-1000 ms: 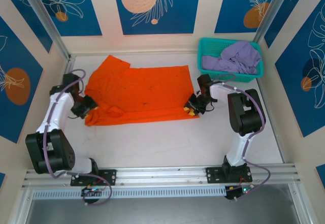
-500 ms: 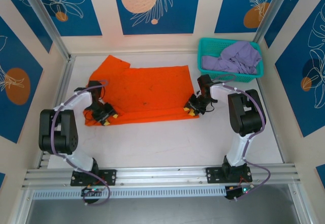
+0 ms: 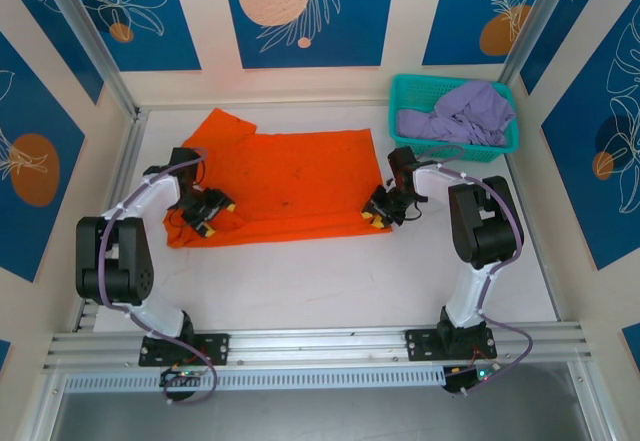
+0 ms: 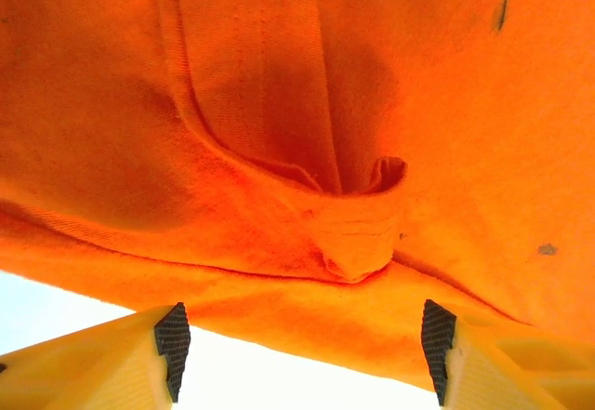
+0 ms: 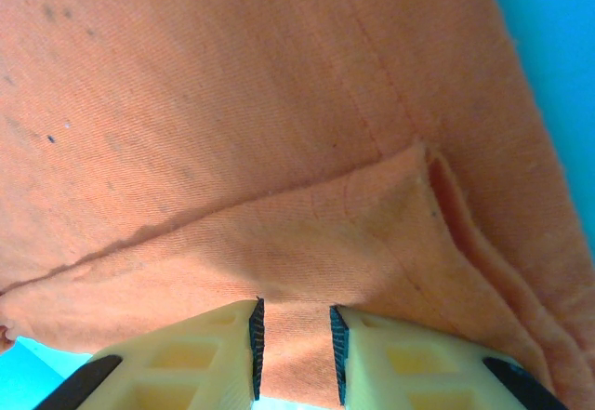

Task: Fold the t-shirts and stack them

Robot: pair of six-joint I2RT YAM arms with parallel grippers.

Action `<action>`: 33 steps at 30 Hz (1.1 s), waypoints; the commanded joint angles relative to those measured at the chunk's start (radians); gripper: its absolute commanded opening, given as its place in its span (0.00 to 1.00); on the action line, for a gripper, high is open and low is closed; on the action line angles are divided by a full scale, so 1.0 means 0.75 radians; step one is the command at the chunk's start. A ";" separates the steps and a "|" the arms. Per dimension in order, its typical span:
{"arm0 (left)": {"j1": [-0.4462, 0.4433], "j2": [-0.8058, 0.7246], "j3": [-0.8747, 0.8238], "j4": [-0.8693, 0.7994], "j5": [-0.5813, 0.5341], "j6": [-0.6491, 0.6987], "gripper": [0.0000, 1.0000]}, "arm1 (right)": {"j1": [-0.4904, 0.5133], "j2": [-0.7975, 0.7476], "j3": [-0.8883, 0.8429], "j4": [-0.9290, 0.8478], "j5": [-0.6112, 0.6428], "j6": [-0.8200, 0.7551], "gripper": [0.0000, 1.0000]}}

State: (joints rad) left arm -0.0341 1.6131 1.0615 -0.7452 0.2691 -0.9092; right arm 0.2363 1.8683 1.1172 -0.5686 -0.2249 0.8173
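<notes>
The orange t-shirt (image 3: 290, 186) lies spread flat across the middle of the table, its left part rumpled. My left gripper (image 3: 205, 209) hovers at the shirt's front left corner. In the left wrist view the left gripper (image 4: 302, 336) is open, with a small cloth fold (image 4: 358, 233) lying loose beyond its wide-apart pads (image 4: 172, 336). My right gripper (image 3: 378, 213) sits at the front right corner. In the right wrist view the right gripper (image 5: 295, 336) is part open over the shirt's hem (image 5: 297, 289). The lavender t-shirt (image 3: 460, 116) lies bunched in the basket.
The teal mesh basket (image 3: 455, 149) stands at the back right, just behind the right arm. Metal frame posts and side walls close in the white table (image 3: 320, 281). Bare table lies in front of the orange shirt.
The left arm swung inward from the table's left edge to the shirt's front left corner, then opened its jaws wider over the cloth. The right gripper has stayed put.
</notes>
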 commanded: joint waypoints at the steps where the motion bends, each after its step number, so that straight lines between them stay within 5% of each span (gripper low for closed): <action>1: -0.011 -0.021 0.038 -0.051 -0.044 -0.148 0.75 | 0.008 0.005 -0.013 -0.079 0.068 -0.028 0.30; 18: -0.089 0.231 0.334 -0.305 -0.233 -0.192 0.60 | 0.008 0.008 0.021 -0.097 0.077 -0.043 0.30; 30: -0.094 0.368 0.398 -0.273 -0.242 -0.126 0.41 | 0.008 0.003 0.026 -0.103 0.078 -0.044 0.30; 33: -0.100 0.397 0.432 -0.274 -0.232 -0.102 0.30 | 0.008 0.000 0.020 -0.103 0.079 -0.046 0.30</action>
State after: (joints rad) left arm -0.0967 1.8881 1.3437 -0.9287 0.1013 -1.0084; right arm 0.2401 1.8683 1.1305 -0.5945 -0.2047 0.7990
